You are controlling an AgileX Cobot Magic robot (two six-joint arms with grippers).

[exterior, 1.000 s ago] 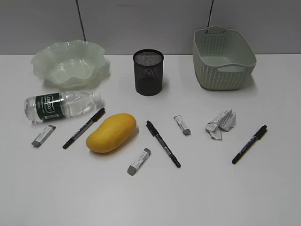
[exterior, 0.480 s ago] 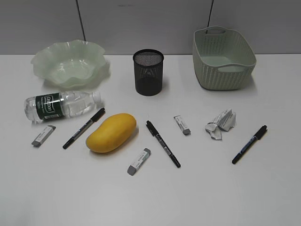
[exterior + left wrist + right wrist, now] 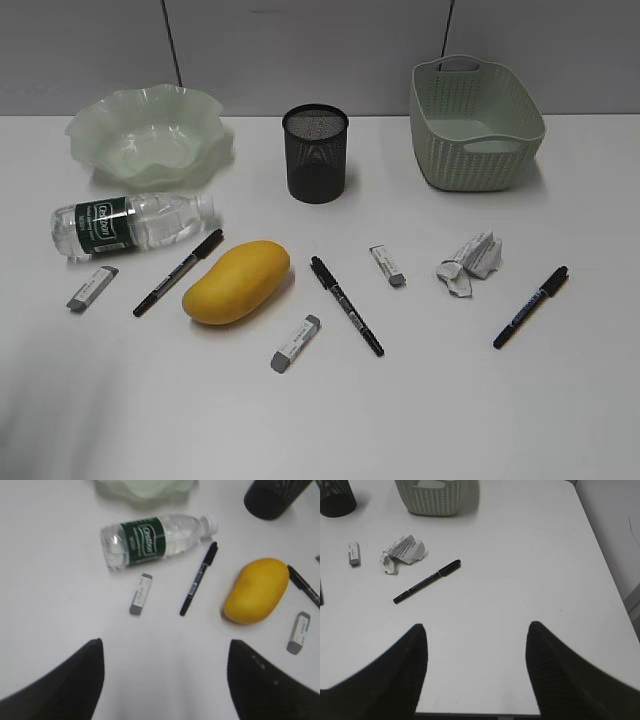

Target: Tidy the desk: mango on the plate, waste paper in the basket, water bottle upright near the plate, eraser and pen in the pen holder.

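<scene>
On tabletop: mango, bottle lying, paper near basket. Exterior view lacks arms; wrist views show left gripper, right gripper wide, empty.

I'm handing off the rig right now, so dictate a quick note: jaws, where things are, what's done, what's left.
Left gripper and right gripper: jaws open, empty, above the desk.
Mango, waste paper, three pens and three erasers lie loose on the desk.
Water bottle lies on its side in front of the plate.
Plate, basket, pen holder: nothing visible inside.
Done: nothing. Left: everything.
</scene>
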